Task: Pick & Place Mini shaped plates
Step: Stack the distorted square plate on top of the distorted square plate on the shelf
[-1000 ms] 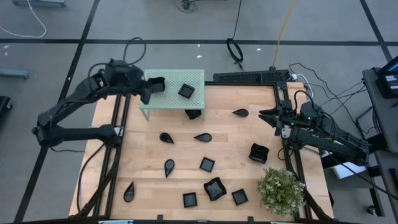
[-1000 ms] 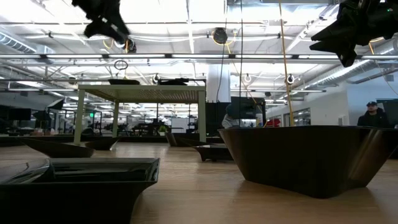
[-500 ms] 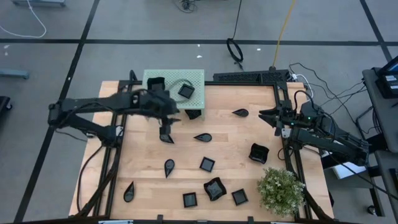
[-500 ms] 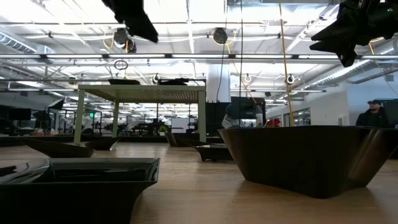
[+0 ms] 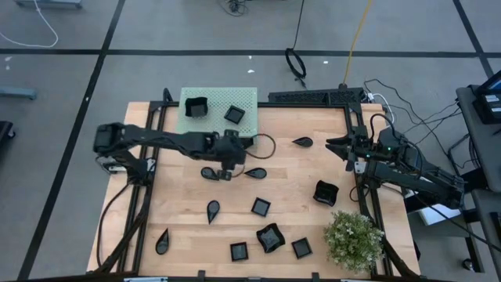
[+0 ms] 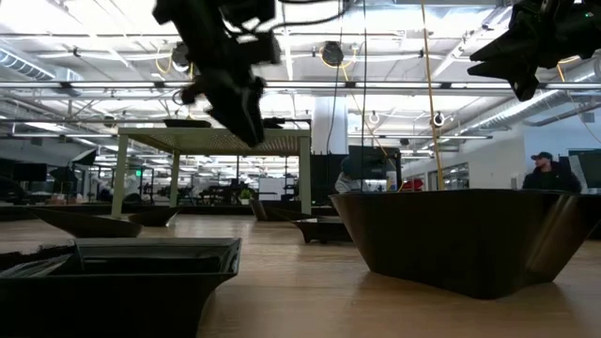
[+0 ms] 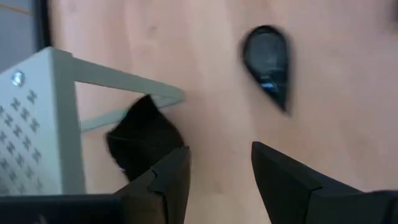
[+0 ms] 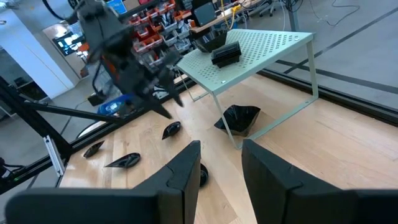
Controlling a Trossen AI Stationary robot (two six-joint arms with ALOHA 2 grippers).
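Glossy black mini plates lie scattered on the wooden table: teardrops, squares, and wavy-rimmed ones. Two more plates rest on the green perforated platform. A wavy plate sits on the table by the platform's leg. My left gripper hangs open and empty above the table, just near of the platform, with a teardrop plate ahead of it. My right gripper waits open at the table's right edge.
A potted plant stands at the near right corner. Black frame rails run along the left and right sides. Bare wood shows between the scattered plates in the table's middle. A person stands in the room far behind the table.
My left arm has swung away from above the green platform toward the table's middle, moving right and nearer, and has come down lower. The two plates on the platform have stayed where they were.
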